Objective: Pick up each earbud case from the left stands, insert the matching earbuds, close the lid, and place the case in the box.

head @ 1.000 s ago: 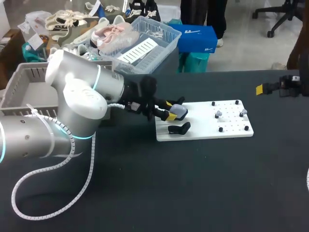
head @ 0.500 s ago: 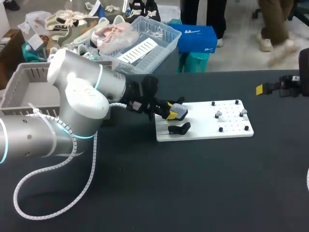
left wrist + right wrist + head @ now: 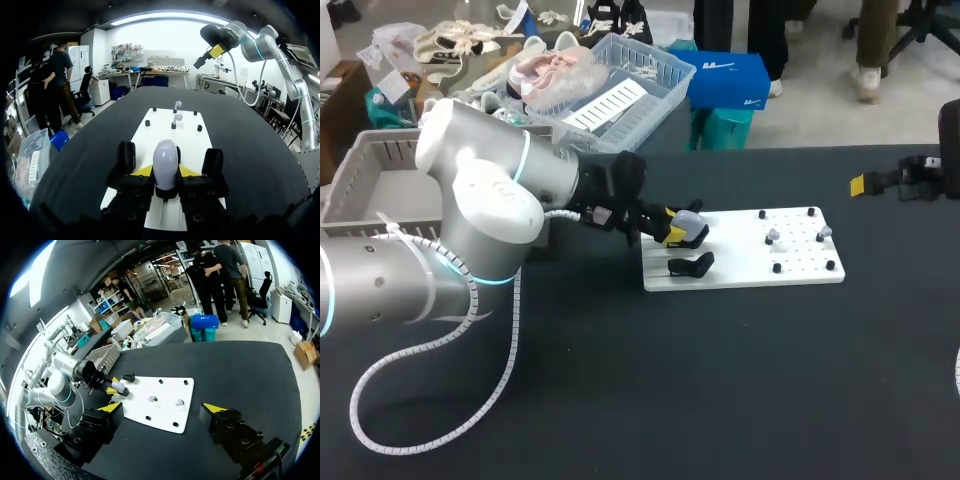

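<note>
Left gripper (image 3: 165, 176) first: clamped on the pale grey earbud case (image 3: 165, 156), one yellow tip pressed to each side. Hangs over the left end of the white board (image 3: 740, 272), with the case at the board's far-left corner (touching the surface or just above it, cannot tell). Just beside it on the same board, nearer the robot: a black stand (image 3: 691, 266). A scrap of black just behind the case too (stand or finger, cannot tell).

Ahead of the fingers, further along the board: two small grey earbuds (image 3: 176, 118) standing upright among black pegs (image 3: 148, 122), well apart from the case.

Behind the gripper, at the table's left: a grey crate (image 3: 355, 180), its near side covered by the bulk of the left arm (image 3: 480, 200), which lies between crate and board.

Off past the board's right end, well apart: right gripper (image 3: 163, 410), fingers spread wide.
</note>
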Robot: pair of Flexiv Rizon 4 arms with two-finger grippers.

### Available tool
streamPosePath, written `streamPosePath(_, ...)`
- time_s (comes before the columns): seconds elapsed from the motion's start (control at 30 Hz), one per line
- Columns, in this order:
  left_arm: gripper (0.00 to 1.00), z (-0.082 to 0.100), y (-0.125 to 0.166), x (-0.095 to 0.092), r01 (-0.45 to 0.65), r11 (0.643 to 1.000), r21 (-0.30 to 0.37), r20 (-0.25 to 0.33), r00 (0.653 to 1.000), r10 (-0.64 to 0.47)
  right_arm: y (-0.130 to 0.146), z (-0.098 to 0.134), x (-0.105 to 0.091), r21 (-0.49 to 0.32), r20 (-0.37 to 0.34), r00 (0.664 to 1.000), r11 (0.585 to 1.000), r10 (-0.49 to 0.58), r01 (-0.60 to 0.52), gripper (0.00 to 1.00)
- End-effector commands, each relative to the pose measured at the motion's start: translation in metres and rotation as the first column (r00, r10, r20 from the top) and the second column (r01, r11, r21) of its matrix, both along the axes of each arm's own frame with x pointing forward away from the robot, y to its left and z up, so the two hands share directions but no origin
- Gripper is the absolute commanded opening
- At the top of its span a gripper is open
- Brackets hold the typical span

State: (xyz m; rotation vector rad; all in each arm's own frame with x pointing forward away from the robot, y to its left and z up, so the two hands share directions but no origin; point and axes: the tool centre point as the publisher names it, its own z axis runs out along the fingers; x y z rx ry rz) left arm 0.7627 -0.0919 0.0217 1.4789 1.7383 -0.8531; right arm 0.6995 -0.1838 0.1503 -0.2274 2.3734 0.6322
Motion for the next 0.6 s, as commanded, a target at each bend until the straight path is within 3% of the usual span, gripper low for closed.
streamPosePath(0.03, 0.00, 0.004, 0.002, -0.003, -0.004, 1.000, -0.009, 0.009, 1.000, 0.004, -0.001, -0.001, 0.001, 0.001, 0.000, 1.000, 1.000, 0.002, -0.002, 1.00)
streamPosePath(0.27, 0.00, 0.010, 0.005, -0.003, -0.009, 1.000, -0.018, 0.016, 1.000, 0.009, -0.001, -0.001, 0.001, 0.001, 0.000, 1.000, 1.000, 0.002, -0.002, 1.00)
streamPosePath(0.6, 0.00, 0.042, 0.009, -0.020, -0.053, 0.998, -0.033, 0.033, 0.998, 0.054, -0.001, -0.001, 0.001, 0.001, 0.000, 1.000, 1.000, 0.002, -0.002, 1.00)
